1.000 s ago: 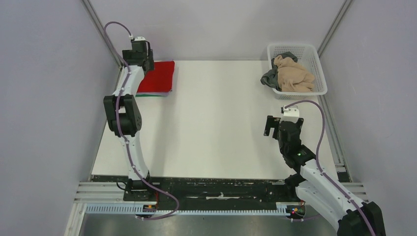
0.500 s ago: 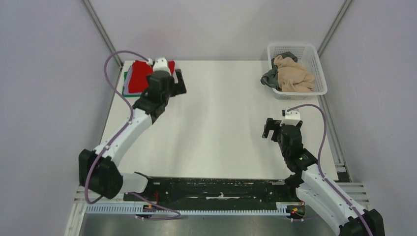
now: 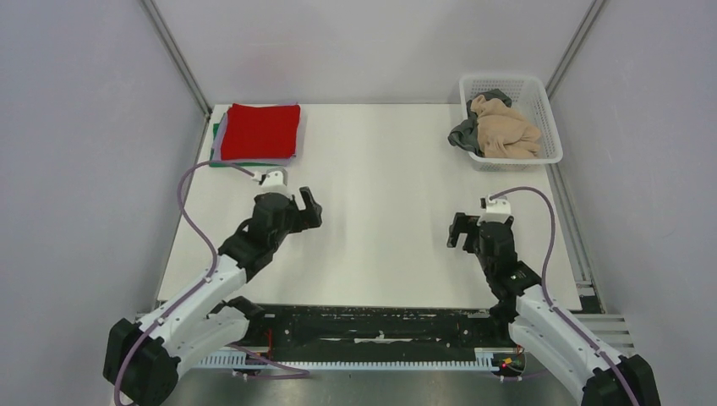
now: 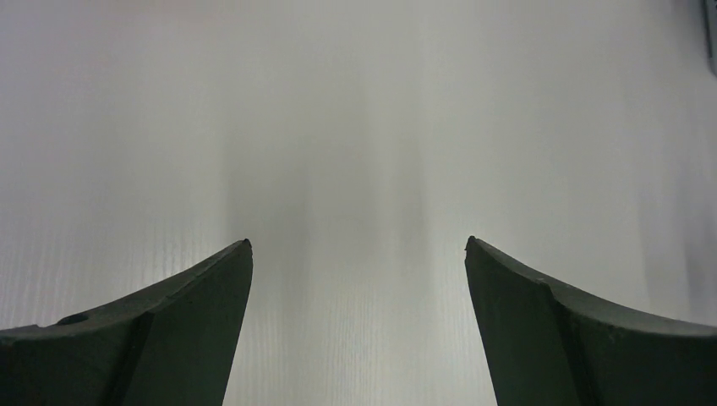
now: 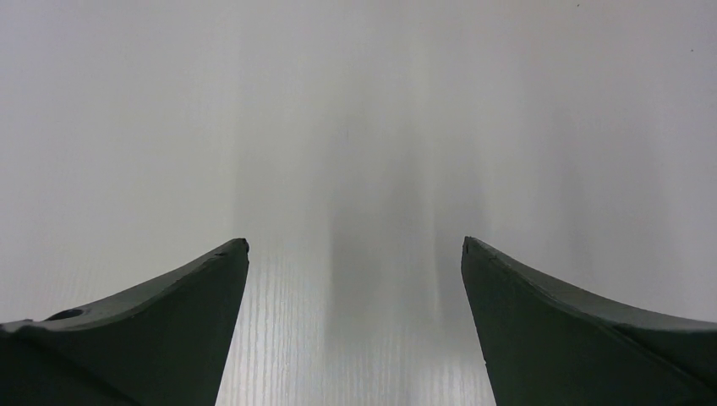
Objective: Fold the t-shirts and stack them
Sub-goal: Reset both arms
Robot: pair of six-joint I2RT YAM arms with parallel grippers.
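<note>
A folded bright red t-shirt lies on top of a stack at the table's far left corner. A pale lilac edge and a green edge of the shirts under it show at its sides. My left gripper is open and empty over the bare table, well in front of the stack. My right gripper is open and empty over the table's right side. In the left wrist view and the right wrist view the jaws stand wide apart over bare white table.
A white lattice basket stands at the far right corner, holding a tan garment and a dark grey one. Grey walls close in the table on three sides. The arms' black base rail runs along the near edge.
My left arm has drawn back from the red stack towards the near side and now hovers over the table's middle left. The right gripper has shifted slightly nearer.
</note>
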